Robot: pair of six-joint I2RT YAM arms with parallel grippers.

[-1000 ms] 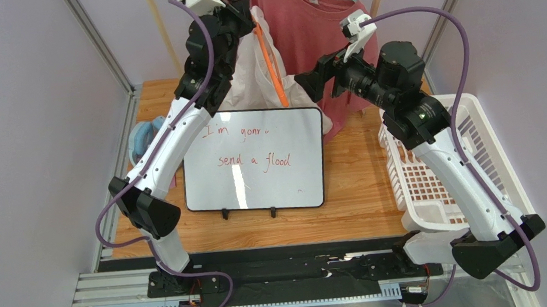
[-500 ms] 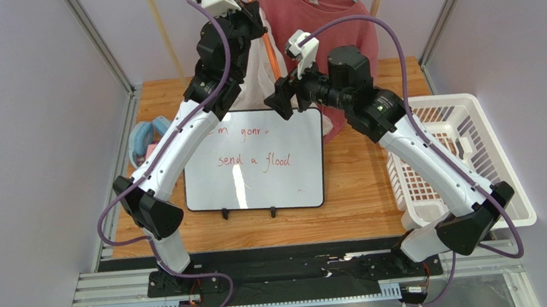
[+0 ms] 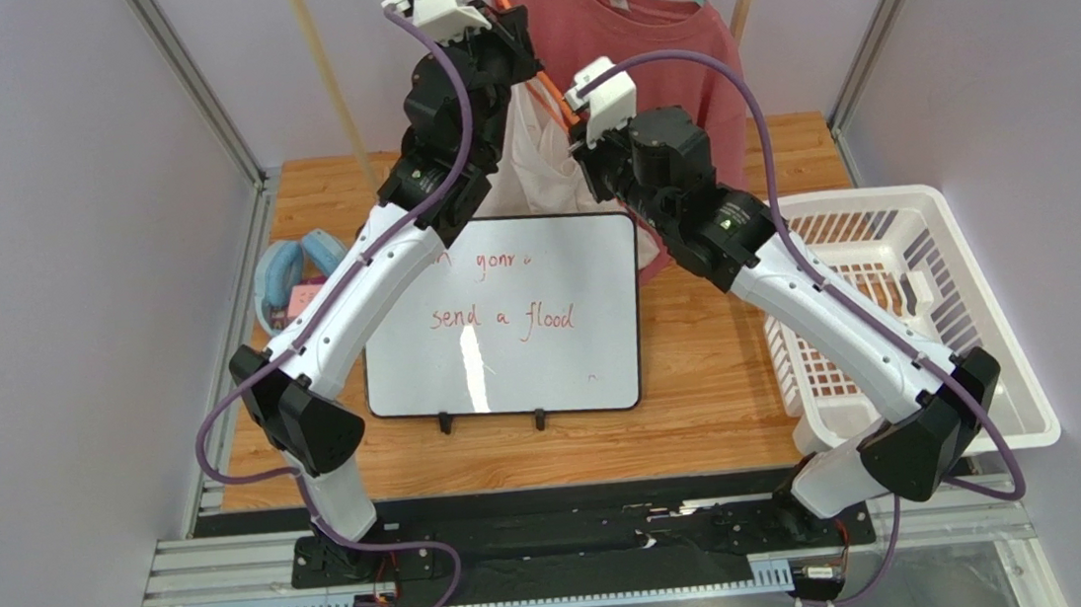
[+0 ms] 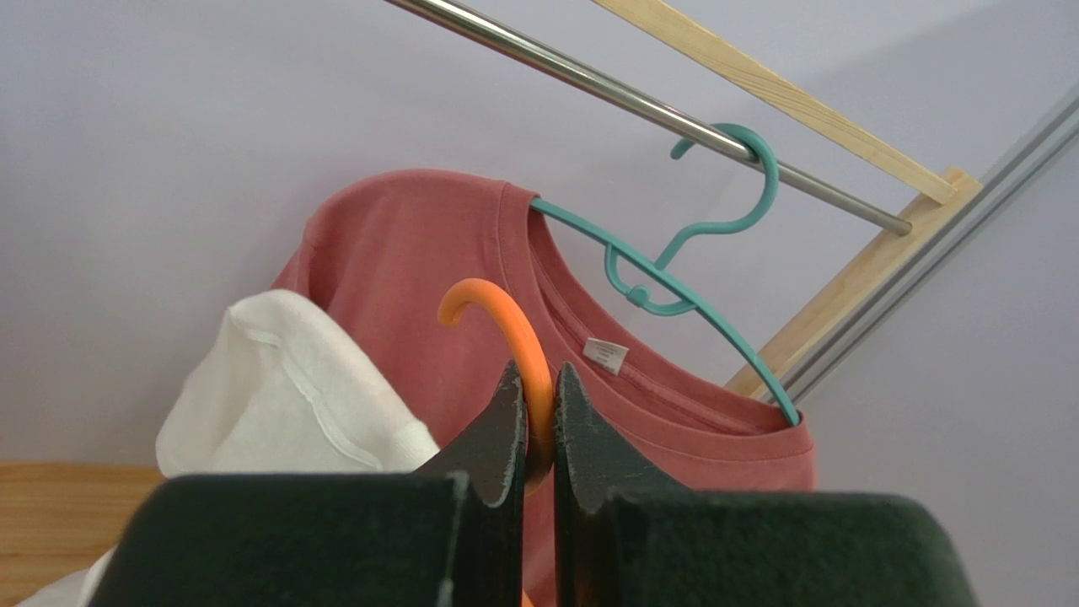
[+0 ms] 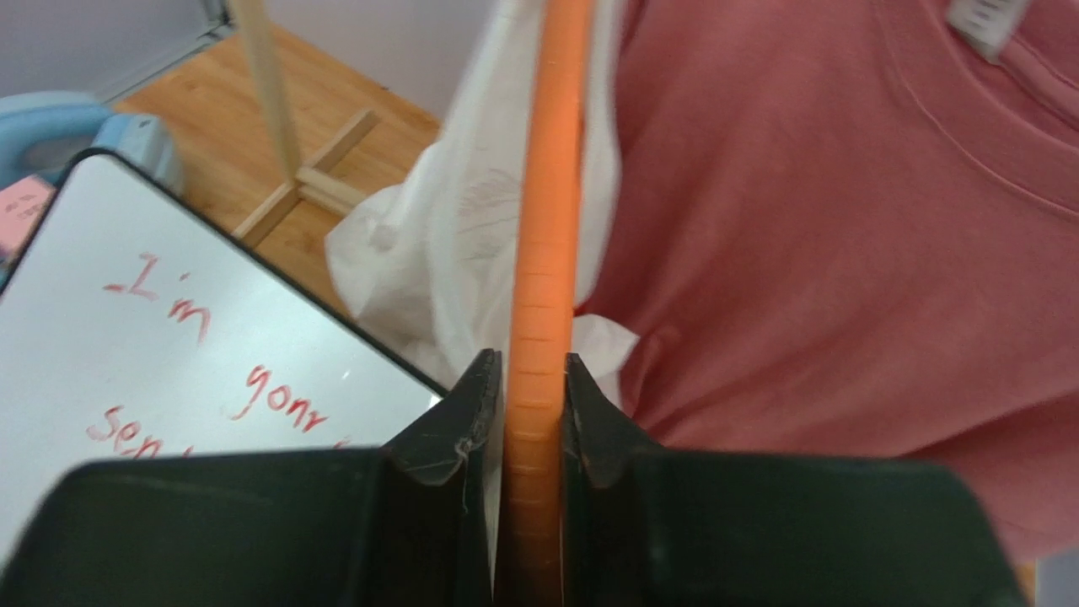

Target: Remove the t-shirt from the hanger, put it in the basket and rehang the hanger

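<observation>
Wooden table (image 3: 720,405), whiteboard (image 3: 504,322), lilac walls (image 4: 190,127) behind the orange hanger (image 4: 507,331).

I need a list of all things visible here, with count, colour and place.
orange hanger: 1, orange, gripped at hook and arm
white t-shirt: 1, white, on the orange hanger
teal hanger: 1, teal, hooked on metal rail
red t-shirt: 1, red, on the teal hanger
whiteboard: 1, white, table centre
basket: 1, white, table right
blue object: 1, light blue, table left
table: 1, wooden, before the arms
left gripper: 1, black, shut on hanger hook
right gripper: 1, black, shut on hanger arm
</observation>
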